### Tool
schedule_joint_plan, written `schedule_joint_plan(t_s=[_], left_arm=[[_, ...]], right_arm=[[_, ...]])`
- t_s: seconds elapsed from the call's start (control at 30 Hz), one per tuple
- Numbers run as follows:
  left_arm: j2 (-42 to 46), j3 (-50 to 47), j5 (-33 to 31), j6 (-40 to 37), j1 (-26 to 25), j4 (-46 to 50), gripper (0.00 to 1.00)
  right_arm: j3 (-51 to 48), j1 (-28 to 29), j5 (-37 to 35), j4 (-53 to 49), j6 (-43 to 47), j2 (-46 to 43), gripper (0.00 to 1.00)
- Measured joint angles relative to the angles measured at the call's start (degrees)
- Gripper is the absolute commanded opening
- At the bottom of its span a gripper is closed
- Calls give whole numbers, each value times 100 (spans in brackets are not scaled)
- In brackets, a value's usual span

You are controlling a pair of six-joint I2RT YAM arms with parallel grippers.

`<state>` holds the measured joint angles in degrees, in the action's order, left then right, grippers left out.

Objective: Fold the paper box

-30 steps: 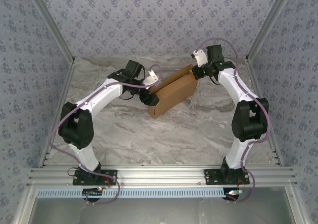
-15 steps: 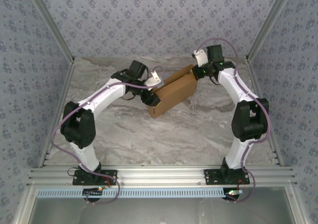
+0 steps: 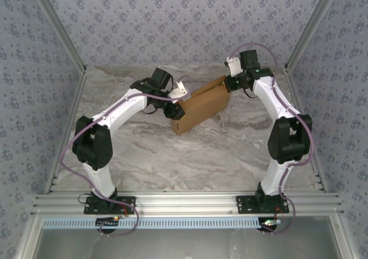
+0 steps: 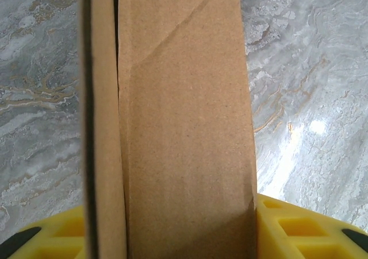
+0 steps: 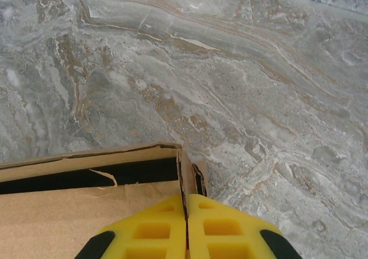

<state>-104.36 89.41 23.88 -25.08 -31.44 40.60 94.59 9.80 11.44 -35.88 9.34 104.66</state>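
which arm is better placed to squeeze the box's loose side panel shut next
Left, likely. The left fingers sit on both sides of the paper box, across the gaping side panel, so closing would press it in. The right fingers are pinched on a thin wall at one corner.

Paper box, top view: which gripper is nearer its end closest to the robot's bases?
Left. The left gripper straddles the paper box just short of that near end; the right gripper is shut on a wall at the box's far corner.

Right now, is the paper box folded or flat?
Folded: the paper box stands as a three-dimensional block, though a gap shows along one flap.
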Motion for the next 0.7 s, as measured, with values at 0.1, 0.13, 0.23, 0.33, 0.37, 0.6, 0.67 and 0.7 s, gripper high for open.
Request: schedule_joint_plan(t_s=[0.1,0.13,0.23,0.33,0.37,0.6,0.67,0.7], left_arm=[[0,7,-35,-42,-17,13,40],[0,9,-35,-48,-17,13,39],[0,9,-31,-63,-13,13,36],[-2,13,-31,-61,-11,13,34],[-2,13,-31,-63,-11,13,33],[-4,13,0,-66,13,13,31],[-13,13,35,-87,35,11,31],[-13,13,52,-98,44,11,31]], right_arm=[[66,0,-61,-153,-39,0,9],[87,0,-83,-203,-46,0,9],[111,0,-142,-284,-59,0,9],[107,0,-164,-291,-59,0,9],[101,0,-166,-291,-61,-4,9],[-111,-13,-181,-208,-59,-155,9],[-195,-20,-184,-168,-42,-208,9],[-234,-24,-181,-149,-31,-232,9]])
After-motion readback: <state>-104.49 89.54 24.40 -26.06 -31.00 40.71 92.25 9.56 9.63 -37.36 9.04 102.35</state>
